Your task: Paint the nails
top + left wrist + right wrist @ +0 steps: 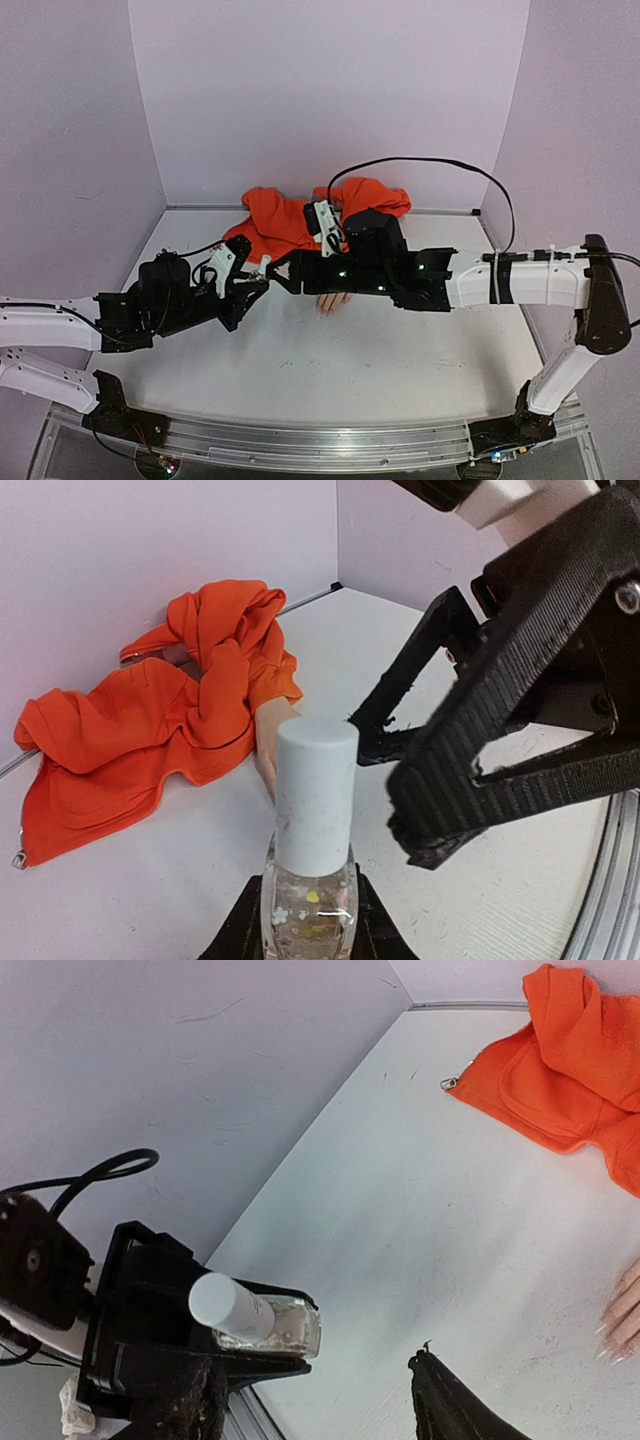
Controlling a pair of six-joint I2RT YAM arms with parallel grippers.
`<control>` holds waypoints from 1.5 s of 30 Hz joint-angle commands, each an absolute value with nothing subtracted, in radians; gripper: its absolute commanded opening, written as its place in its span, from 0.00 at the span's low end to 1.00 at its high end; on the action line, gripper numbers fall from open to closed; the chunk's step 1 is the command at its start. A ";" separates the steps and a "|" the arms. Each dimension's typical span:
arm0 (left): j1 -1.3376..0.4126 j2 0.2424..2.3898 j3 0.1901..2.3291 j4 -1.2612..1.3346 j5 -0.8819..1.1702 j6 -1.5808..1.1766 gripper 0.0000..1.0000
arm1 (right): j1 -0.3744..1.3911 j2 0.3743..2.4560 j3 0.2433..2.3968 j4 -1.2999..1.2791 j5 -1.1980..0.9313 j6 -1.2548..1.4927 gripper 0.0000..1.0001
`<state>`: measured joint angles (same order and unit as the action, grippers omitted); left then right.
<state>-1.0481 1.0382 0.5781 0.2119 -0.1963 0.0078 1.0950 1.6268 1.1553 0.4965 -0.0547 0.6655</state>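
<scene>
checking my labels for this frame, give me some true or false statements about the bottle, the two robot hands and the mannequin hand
1. The left hand holds the bottle. True.
2. The bottle's cap is off. False: the pale cap sits on the bottle.
3. The right hand is shut on the cap. False: it is open, fingers spread, close beside the cap.
4. The mannequin hand lies on the table with orange cloth at its wrist. True.
5. A brush touches the nails. False: no brush is out, and nothing touches the nails.
</scene>
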 commanded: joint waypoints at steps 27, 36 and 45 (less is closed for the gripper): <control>-1.065 1.125 0.661 0.313 0.620 -0.026 0.00 | 1.083 1.545 1.094 0.731 -1.088 0.145 0.00; -1.065 1.065 0.625 0.327 0.071 -0.011 0.00 | 1.083 1.372 1.037 0.573 -0.234 0.363 0.87; -1.066 1.062 0.599 0.327 -0.205 -0.030 0.00 | 1.090 1.425 1.081 0.535 -0.080 0.628 0.76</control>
<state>-1.0660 1.0710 0.5995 0.2649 -0.0578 -0.0261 1.0836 1.3792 1.0348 0.5385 -0.1871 0.4950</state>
